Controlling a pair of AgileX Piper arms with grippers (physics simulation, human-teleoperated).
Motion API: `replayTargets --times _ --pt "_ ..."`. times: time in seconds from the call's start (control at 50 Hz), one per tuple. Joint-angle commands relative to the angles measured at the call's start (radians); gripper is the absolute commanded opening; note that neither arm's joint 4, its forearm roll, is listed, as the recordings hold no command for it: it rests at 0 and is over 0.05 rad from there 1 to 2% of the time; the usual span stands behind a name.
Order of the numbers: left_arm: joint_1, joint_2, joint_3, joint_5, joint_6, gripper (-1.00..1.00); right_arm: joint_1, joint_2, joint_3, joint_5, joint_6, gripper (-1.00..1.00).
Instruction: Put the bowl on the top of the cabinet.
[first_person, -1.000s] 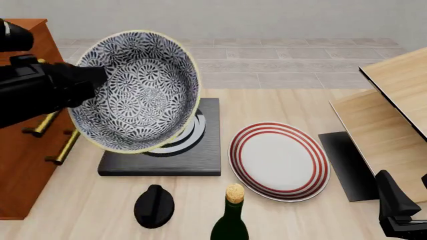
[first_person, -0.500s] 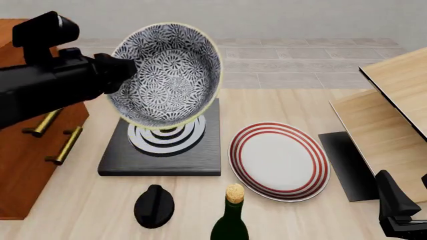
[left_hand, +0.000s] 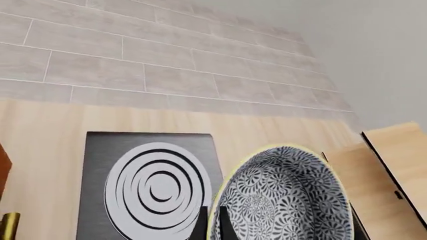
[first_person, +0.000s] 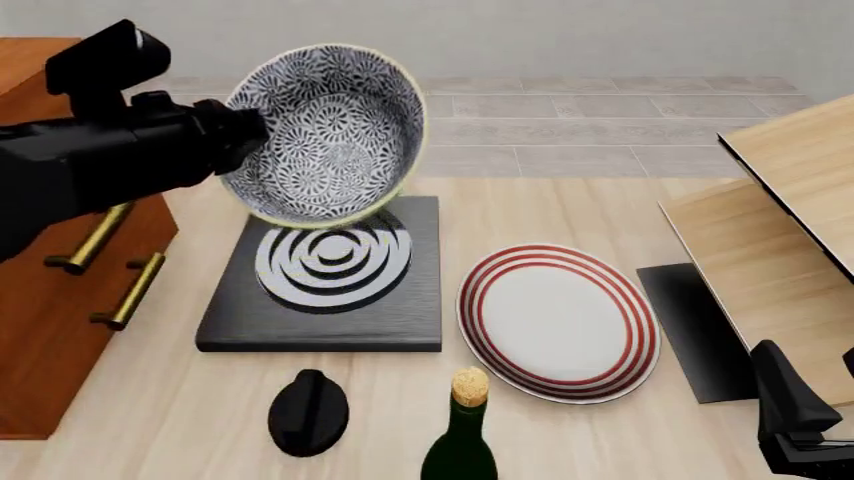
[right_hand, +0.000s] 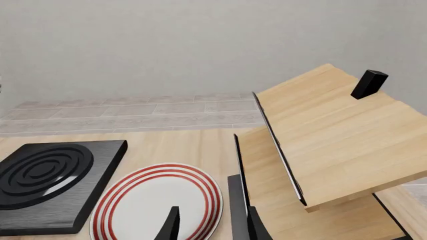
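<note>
My left end effector (first_person: 254, 135) is clamped on the rim of the bowl (first_person: 334, 130), up in the air near the worktop's left edge, beside the cabinet (first_person: 54, 300). The bowl looks hard, smooth and easy to break, so I think the thin rim could slip. My right end effector (right_hand: 210, 222) has its fingers apart and holds nothing.

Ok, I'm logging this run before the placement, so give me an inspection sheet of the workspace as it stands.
Surface: pale wood table, a tiled strip beyond it.
Job's things: bowl in the air, tilted on edge, opening towards the camera, above the black burner block; cabinet at the left edge, its top not yet reached.
Clutter: red-ringed plate, black knob-like object, corked bottle, pale wood structure at right.
Grippers: left gripper shut on the bowl's rim; right gripper low at the right, jaws parted, holding nothing.
Cables: nothing seen.
Surroundings: plain grey wall.
</note>
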Motion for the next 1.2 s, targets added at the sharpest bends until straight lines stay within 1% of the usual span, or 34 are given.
replayTargets --times 0.02,0.04,0.06,0.14,0.18,0.22,0.26,0.3,0.32,0.36,0.4,0.44,0.52,0.56,0.62,0.76,0.8,0.92,0.94,1.0,1.04,1.06,1.08,1.1,1.12,1.14,1.2 --pt "0.068 0.063 -0.039 0.037 -0.035 -1.0 0.0 0.0 0.0 0.0 0.0 1.0" --pt "0.088 0.072 -0.049 0.048 -0.013 -1.0 0.0 0.0 0.0 0.0 0.0 1.0" --pt "0.08 0.061 -0.051 0.042 -0.011 -1.0 0.0 0.0 0.0 0.0 0.0 1.0" --pt "0.101 0.079 -0.06 0.061 -0.005 -1.0 0.0 0.0 0.0 0.0 0.0 1.0" --pt "0.098 0.103 -0.067 0.076 -0.018 -1.0 0.0 0.0 0.0 0.0 0.0 1.0" --pt "0.126 0.116 -0.081 0.094 -0.002 -1.0 0.0 0.0 0.0 0.0 0.0 1.0" --pt "0.147 0.136 -0.096 0.121 -0.001 -1.0 0.0 0.0 0.0 0.0 0.0 1.0" --pt "0.142 0.132 -0.097 0.122 -0.01 -1.0 0.0 0.0 0.0 0.0 0.0 1.0" --pt "0.146 0.132 -0.103 0.129 -0.002 -1.0 0.0 0.0 0.0 0.0 0.0 1.0" --pt "0.156 0.144 -0.115 0.15 -0.006 -1.0 0.0 0.0 0.0 0.0 0.0 1.0" --pt "0.163 0.153 -0.134 0.172 0.02 -1.0 0.0 0.0 0.0 0.0 0.0 1.0" --pt "0.161 0.152 -0.139 0.176 0.012 -1.0 0.0 0.0 0.0 0.0 0.0 1.0" --pt "0.149 0.169 -0.183 0.224 0.04 -1.0 0.0 0.0 0.0 0.0 0.0 1.0" --pt "0.13 0.171 -0.198 0.237 0.047 -1.0 0.0 0.0 0.0 0.0 0.0 1.0" --pt "0.128 0.178 -0.218 0.26 0.05 -1.0 0.0 0.0 0.0 0.0 0.0 1.0" --pt "0.109 0.175 -0.245 0.294 0.03 -1.0 0.0 0.0 0.0 0.0 0.0 1.0" --pt "0.105 0.173 -0.26 0.308 0.039 -1.0 0.0 0.0 0.0 0.0 0.0 1.0" --pt "0.087 0.165 -0.296 0.344 0.024 -1.0 0.0 0.0 0.0 0.0 0.0 1.0" --pt "0.08 0.162 -0.299 0.351 -0.004 -1.0 0.0 0.0 0.0 0.0 0.0 1.0" --pt "0.078 0.162 -0.31 0.364 -0.018 -1.0 0.0 0.0 0.0 0.0 0.0 1.0" --pt "0.079 0.161 -0.315 0.37 -0.046 -1.0 0.0 0.0 0.0 0.0 0.0 1.0" --pt "0.083 0.163 -0.32 0.376 -0.049 -1.0 0.0 0.0 0.0 0.0 0.0 1.0" --pt "0.09 0.164 -0.32 0.381 -0.071 -1.0 0.0 0.0 0.0 0.0 0.0 1.0" --pt "0.085 0.167 -0.327 0.385 -0.064 -1.0 0.0 0.0 0.0 0.0 0.0 1.0" --pt "0.081 0.168 -0.315 0.376 -0.073 -1.0 0.0 0.0 0.0 0.0 0.0 1.0" --pt "0.083 0.168 -0.332 0.393 -0.085 -1.0 0.0 0.0 0.0 0.0 0.0 1.0" --pt "0.093 0.162 -0.335 0.397 -0.095 -1.0 0.0 0.0 0.0 0.0 0.0 1.0"
